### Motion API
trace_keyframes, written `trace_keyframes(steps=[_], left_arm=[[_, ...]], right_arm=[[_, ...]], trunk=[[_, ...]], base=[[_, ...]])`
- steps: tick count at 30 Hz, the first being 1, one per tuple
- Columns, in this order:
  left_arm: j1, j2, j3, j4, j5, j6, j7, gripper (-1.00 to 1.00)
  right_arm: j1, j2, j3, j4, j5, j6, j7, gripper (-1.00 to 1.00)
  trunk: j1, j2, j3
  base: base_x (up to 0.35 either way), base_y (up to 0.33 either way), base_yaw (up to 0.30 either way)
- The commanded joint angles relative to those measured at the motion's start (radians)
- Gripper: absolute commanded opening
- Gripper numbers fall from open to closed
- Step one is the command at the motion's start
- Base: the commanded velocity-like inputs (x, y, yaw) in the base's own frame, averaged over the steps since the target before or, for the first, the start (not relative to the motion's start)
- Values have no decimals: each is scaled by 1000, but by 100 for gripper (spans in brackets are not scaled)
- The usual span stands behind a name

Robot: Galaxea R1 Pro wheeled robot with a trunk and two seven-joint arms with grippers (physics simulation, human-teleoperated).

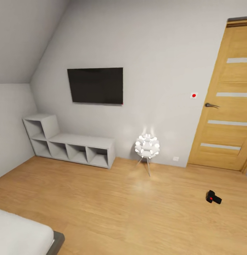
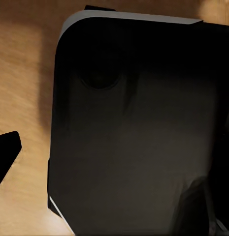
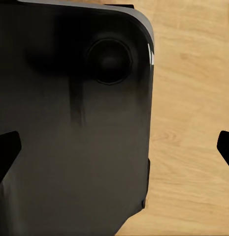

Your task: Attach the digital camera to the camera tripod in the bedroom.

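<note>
Room: bedroom with wood floor (image 1: 102, 198), grey shelving (image 1: 72, 145).
Camera: digital camera (image 1: 213, 197) lies on floor near door (image 1: 226, 106).
Handling: judged light, rigid; body sides to be gripped.
Fingers: right gripper (image 3: 114, 145) spread apart; left cannot be told.

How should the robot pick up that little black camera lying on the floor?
Probably from above, closing the pincer across the narrow sides of the digital camera. It lies low on the wood floor with open space around it, so only the top is easy to reach.

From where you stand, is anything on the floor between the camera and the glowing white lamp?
No. In the head view, only bare wood floor lies between the digital camera and the lamp.
</note>
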Motion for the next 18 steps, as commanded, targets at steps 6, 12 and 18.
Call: trace_keyframes(steps=[6, 12, 18], left_arm=[[0, 0, -1, 1, 8, 0, -1, 100], [0, 0, -1, 1, 8, 1, -1, 100], [0, 0, -2, 1, 9, 1, -1, 100]], right_arm=[[0, 0, 1, 0, 0, -3, 0, 100], [0, 0, 1, 0, 0, -3, 0, 100], [0, 0, 1, 0, 0, -3, 1, 100]], trunk=[[1, 0, -1], [1, 0, -1], [1, 0, -1]], base=[[313, 0, -291], [321, 0, -291], [322, 0, -291]])
